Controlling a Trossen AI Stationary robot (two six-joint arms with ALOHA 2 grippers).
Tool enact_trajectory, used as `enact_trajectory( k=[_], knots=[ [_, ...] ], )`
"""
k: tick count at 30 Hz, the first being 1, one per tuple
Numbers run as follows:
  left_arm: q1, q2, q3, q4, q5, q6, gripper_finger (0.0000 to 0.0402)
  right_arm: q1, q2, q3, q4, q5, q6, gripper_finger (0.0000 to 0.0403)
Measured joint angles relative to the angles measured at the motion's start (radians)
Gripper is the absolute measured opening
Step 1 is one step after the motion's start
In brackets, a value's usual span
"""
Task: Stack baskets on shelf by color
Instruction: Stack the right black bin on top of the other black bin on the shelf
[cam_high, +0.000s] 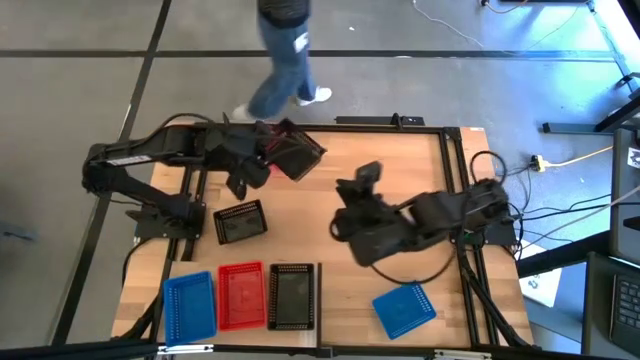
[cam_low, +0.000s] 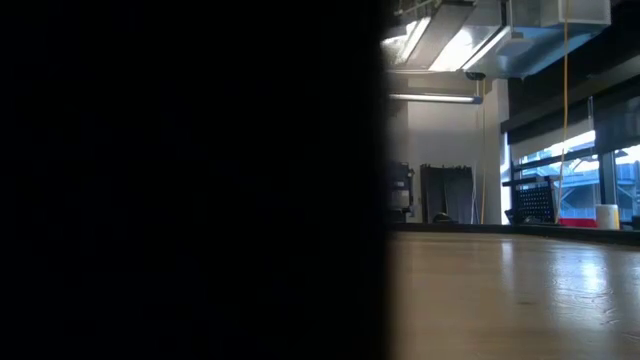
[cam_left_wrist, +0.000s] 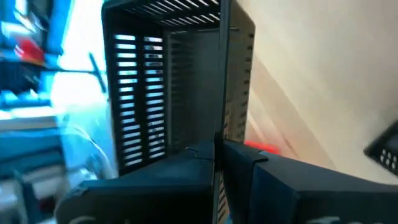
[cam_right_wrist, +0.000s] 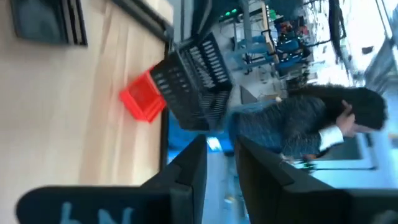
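My left gripper (cam_high: 268, 152) is over the table's far part, shut on a black basket (cam_high: 302, 155) that hangs tilted above the wood. A red basket (cam_right_wrist: 143, 101) lies on the table just under and beside it. Another black basket (cam_high: 240, 222) rests on its bottom near the left arm's base. Along the near edge a blue basket (cam_high: 190, 305), a red one (cam_high: 240, 296) and a black one (cam_high: 292, 297) sit side by side. A second blue basket (cam_high: 405, 309) lies near right. My right gripper (cam_right_wrist: 219, 158) stands open mid-table, holding nothing. The shelf is hidden or out of view. My left gripper pinches one mesh wall of the black basket at its rim (cam_left_wrist: 221, 140), with one finger inside the basket and one outside. The basket is lifted clear of the table and tilted, its open side (cam_left_wrist: 180, 93) turned toward the wrist camera.
A person (cam_high: 285, 50) walks on the floor beyond the table's far edge. In the low view something dark (cam_low: 190, 180) close to the camera blocks the left half. Bare wood (cam_high: 400, 180) lies at the table's far right.
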Motion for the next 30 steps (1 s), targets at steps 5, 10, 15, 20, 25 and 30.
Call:
enact_trajectory(
  k=[5,10,15,20,25,30],
  knots=[
    [-0.098,-0.035,0.002,-0.01,0.003,-0.014,0.0,0.038,-0.087,-0.001,-0.01,-0.001,0.136,0.0087],
    [-0.242,-0.041,0.001,0.018,0.035,-0.024,0.0,0.054,-0.156,-0.001,-0.018,-0.042,0.252,0.0087],
    [-0.373,-0.031,0.002,0.023,0.032,-0.029,0.0,0.052,-0.203,-0.001,-0.028,-0.119,0.343,0.0087],
    [-0.485,-0.008,0.002,0.061,0.062,-0.046,0.0,0.053,-0.226,-0.002,-0.029,-0.134,0.379,0.0087],
    [-0.572,0.022,0.002,0.139,0.183,-0.079,0.0,0.052,-0.237,-0.002,-0.029,-0.14,0.389,0.0087],
    [-0.652,0.06,0.002,0.164,0.226,-0.102,0.0,0.052,-0.237,-0.002,-0.028,-0.144,0.421,0.0087]
  ],
)
